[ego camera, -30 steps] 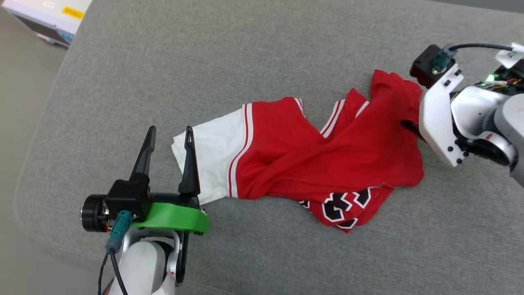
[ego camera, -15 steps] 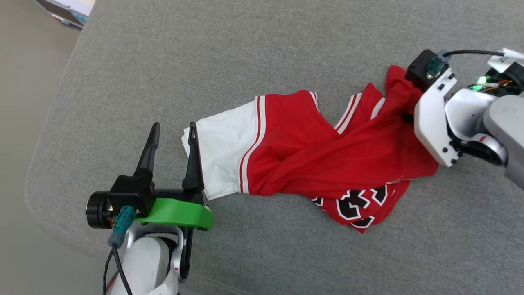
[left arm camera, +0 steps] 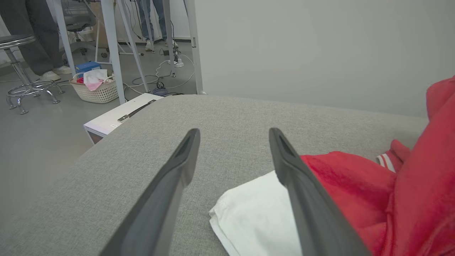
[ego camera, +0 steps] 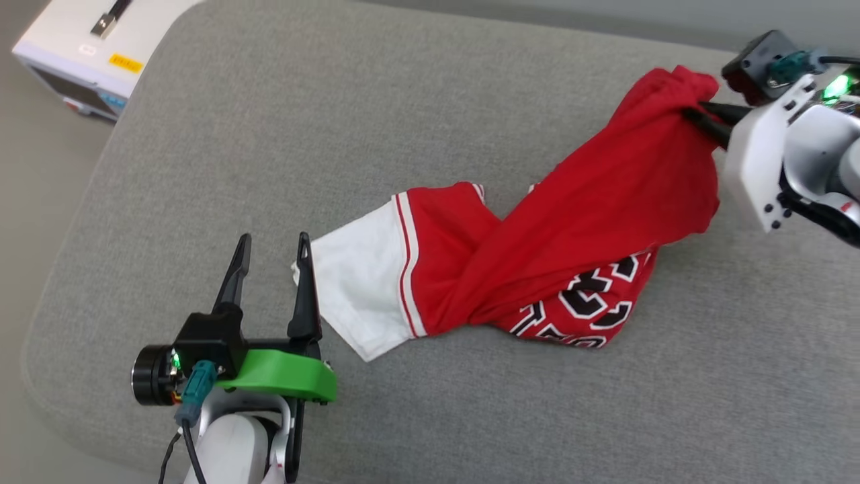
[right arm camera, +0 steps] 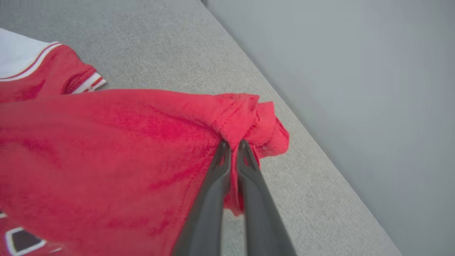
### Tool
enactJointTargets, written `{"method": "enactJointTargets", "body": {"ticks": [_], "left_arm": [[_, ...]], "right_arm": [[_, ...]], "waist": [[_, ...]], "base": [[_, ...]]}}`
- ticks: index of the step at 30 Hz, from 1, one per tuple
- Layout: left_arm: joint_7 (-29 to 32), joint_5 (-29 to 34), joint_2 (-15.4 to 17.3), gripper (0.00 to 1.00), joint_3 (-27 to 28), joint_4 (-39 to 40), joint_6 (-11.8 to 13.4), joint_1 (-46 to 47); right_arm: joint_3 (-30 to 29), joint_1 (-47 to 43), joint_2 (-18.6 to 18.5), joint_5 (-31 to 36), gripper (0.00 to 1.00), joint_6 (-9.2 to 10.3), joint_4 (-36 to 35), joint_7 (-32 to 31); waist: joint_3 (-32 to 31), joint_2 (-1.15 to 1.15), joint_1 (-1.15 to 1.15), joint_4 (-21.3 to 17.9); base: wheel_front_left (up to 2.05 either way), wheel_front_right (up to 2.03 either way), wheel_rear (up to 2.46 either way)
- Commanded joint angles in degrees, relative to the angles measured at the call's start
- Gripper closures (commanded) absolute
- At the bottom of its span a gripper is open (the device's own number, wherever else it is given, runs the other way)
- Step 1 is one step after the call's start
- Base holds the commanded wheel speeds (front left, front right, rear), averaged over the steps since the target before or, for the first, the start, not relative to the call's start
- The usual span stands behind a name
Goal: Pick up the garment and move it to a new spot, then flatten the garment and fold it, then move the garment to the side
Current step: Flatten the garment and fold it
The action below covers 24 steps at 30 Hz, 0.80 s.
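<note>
The right pincer (ego camera: 695, 114) is clenched on a bunched red hem of the jersey (ego camera: 605, 195) and holds that end raised near the far right edge of the cushion (ego camera: 403, 101), close to the plain grey wall (right arm camera: 355, 71). The soft knit trails down onto the cushion's grey woven cover. The white sleeve (ego camera: 356, 289) lies flat just beside the left pincer (ego camera: 273, 238), whose fingers are spread and grip nothing. Bare cushion runs wide to the rounded left corner, and a white box (ego camera: 87, 47) sits beyond that corner.

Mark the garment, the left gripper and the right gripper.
garment (ego camera: 591, 202), head view, on the raised red body.
left gripper (ego camera: 274, 236), head view, midway between its open fingertips.
right gripper (right arm camera: 234, 143), right wrist view, midway between fingertips shut on red cloth.
</note>
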State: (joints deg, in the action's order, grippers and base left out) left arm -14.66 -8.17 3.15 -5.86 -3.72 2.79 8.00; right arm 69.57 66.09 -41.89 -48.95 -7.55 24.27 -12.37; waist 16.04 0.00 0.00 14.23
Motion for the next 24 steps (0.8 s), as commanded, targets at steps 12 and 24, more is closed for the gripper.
{"method": "enactJointTargets", "body": {"ticks": [12,24], "left_arm": [[-0.34,0.59,-0.27,0.0,1.89,-0.91,-0.23,-6.23],[-0.34,1.26,-0.27,0.0,3.11,-1.61,-0.84,-8.59]], "right_arm": [[-12.75,-16.46,-8.15,3.3,1.0,0.06,-10.95,5.35],[-36.29,-56.73,-3.06,8.49,1.0,0.06,-15.05,2.8]], "waist": [[-9.9,0.0,0.0,-7.28],[-11.53,0.0,0.0,-10.08]], "base": [[0.0,0.0,0.0],[0.0,0.0,0.0]]}}
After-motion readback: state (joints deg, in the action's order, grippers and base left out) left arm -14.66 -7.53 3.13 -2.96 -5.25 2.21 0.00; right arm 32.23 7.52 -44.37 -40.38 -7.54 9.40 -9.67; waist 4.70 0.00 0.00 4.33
